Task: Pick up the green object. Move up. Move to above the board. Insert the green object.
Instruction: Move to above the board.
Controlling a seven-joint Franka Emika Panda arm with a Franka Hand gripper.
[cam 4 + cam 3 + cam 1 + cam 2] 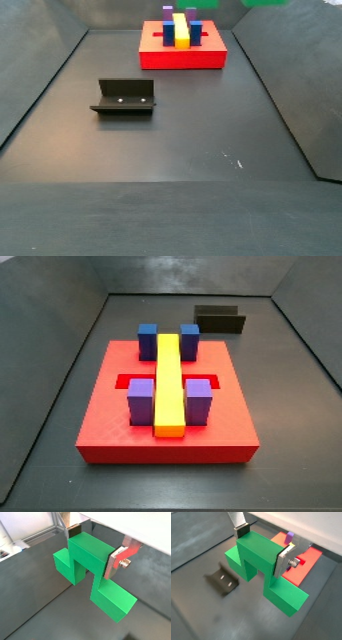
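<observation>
My gripper is shut on the green object, with the silver fingers clamped on the two sides of its taller centre block. Both wrist views show the piece held clear above the dark floor. The red board with a purple block lies below and off to one side of the held piece. In both side views the board carries a long yellow bar flanked by blue and purple blocks. Only a green sliver shows at the top edge of a side view; the gripper is out of frame there.
The dark fixture stands on the floor between the board and the near side; it also shows under the held piece and behind the board. Grey walls enclose the floor.
</observation>
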